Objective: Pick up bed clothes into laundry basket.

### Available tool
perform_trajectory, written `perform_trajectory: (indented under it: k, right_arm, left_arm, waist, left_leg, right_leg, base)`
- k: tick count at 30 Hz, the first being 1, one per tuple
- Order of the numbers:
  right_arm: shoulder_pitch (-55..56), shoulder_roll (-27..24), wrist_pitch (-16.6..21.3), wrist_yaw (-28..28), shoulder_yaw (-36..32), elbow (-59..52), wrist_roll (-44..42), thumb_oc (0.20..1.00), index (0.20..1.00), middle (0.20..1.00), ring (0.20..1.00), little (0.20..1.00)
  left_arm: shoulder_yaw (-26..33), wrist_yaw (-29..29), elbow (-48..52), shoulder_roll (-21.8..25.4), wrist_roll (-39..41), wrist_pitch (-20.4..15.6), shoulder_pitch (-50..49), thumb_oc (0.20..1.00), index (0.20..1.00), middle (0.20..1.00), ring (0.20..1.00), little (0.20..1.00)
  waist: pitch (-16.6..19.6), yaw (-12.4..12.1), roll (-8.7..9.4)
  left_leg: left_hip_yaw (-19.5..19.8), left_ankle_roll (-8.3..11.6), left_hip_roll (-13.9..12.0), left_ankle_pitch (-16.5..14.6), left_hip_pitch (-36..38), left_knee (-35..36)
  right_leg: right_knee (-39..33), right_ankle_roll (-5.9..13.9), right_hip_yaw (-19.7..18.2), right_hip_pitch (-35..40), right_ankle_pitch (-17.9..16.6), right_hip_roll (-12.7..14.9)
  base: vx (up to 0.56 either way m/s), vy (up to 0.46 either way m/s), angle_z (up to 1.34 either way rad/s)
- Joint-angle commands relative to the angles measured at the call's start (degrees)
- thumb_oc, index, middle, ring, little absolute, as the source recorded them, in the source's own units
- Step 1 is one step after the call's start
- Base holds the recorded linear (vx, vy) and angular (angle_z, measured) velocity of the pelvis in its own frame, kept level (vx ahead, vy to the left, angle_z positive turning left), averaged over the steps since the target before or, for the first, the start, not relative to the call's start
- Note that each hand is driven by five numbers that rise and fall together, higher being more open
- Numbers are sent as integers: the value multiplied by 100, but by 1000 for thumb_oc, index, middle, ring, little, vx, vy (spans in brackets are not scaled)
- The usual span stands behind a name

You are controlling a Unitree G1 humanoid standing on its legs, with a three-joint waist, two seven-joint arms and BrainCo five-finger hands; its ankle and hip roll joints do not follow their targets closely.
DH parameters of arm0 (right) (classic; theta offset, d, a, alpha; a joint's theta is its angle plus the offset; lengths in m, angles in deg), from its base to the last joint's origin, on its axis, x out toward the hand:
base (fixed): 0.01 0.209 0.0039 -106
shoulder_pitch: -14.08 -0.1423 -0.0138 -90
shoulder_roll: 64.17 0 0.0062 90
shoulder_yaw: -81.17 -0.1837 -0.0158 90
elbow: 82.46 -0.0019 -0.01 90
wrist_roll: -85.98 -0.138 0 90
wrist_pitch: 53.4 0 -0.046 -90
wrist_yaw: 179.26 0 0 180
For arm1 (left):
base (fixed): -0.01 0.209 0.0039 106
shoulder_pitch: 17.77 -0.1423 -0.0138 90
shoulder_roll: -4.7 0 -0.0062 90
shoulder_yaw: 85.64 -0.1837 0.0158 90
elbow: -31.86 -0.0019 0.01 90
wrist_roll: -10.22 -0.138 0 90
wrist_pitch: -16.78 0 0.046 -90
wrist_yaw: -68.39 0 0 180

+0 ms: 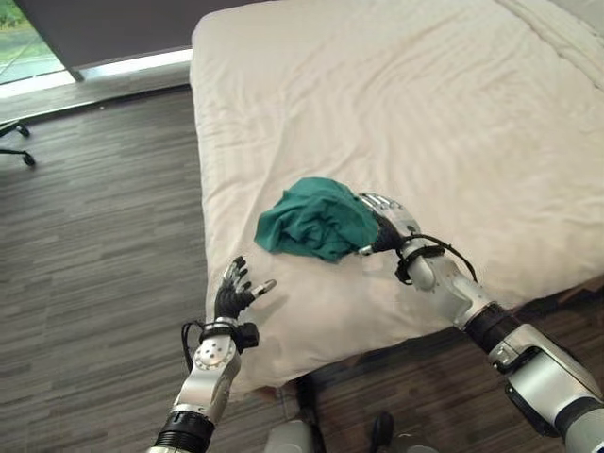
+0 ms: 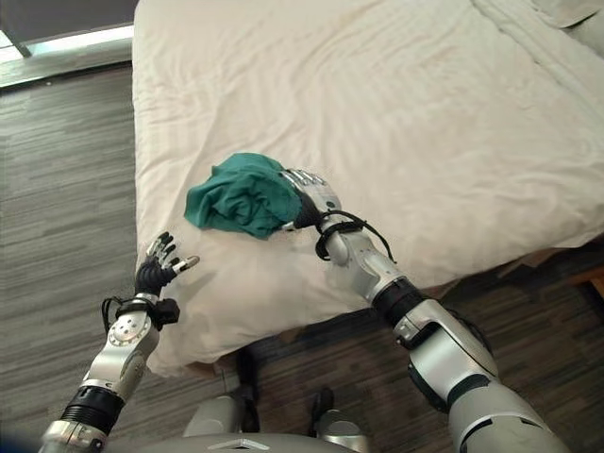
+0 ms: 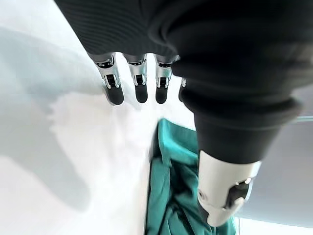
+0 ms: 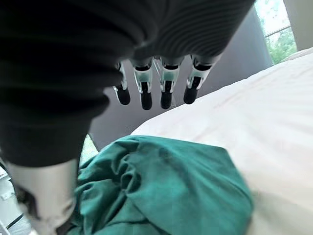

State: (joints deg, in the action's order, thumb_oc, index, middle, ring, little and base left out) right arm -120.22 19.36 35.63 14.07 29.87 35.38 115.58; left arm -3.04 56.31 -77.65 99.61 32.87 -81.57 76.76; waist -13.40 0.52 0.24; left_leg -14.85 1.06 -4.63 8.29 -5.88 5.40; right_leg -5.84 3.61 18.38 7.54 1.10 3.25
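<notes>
Nearest us in the left eye view, our left hand (image 1: 232, 293) hangs over the bed (image 1: 453, 104) near its left edge, fingers spread and released, holding nothing. Ahead of it and toward our right, a crumpled green garment (image 1: 311, 219) lies on the cream cover. Our right hand (image 1: 382, 219) is against the garment's right edge; from here we cannot see whether its fingers have closed.

The right eye view shows the same layout: the left hand (image 2: 160, 267) is near the garment (image 2: 241, 195) but apart from it, and the right hand (image 2: 310, 200) touches the cloth from the side.

From the left wrist view, straight fingers (image 3: 139, 83) point over the white cover, and the green cloth (image 3: 176, 191) lies past the thumb, untouched.

From the right wrist view, the fingers (image 4: 164, 88) reach out relaxed above the bunched cloth (image 4: 166, 191), not curled into it, so this hand is released too.

We judge the step in hand to be the reach for the garment, with the grasp not yet made. Next the right hand should sink its fingers into the folds and clench, then lift. We see no laundry basket yet, so finding it comes after.
</notes>
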Motion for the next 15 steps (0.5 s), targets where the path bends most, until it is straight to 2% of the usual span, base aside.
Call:
perform_trajectory:
  k: [1,7,15]
  right_arm:
    - [-713,136,92,92,80,28,273,1000,1000,1000,1000,1000]
    - [-776,274,103,52,200,-45,371,1000,1000,1000,1000,1000]
    - [-884,421,79,53,341,44,440,1000,1000,1000,1000,1000]
  left_arm:
    - [108,14,97,368,291,-407,402,1000,1000,1000,1000,1000]
    - [63,-29,135,303,398,-486,573,1000,1000,1000,1000,1000]
    - [-325,271,745,-104,1174,-688,1059,1000,1000,1000,1000,1000]
  waist:
    - [-77,-52,475]
    - [-125,-111,513]
    - [-269,-144,528]
  left_leg:
    - [-386,561,-413,-783,1095,-40]
    - [-303,545,-395,-780,938,-40]
    - [-201,532,-363,-738,646,-40]
  right_leg:
    - [84,213,-11,-438,-7,463]
    - [84,239,18,-532,-31,509]
    - [84,273,53,-756,-118,593]
  base:
    - [0,0,0]
    - [11,-1,1]
    - [-3,-6,10]
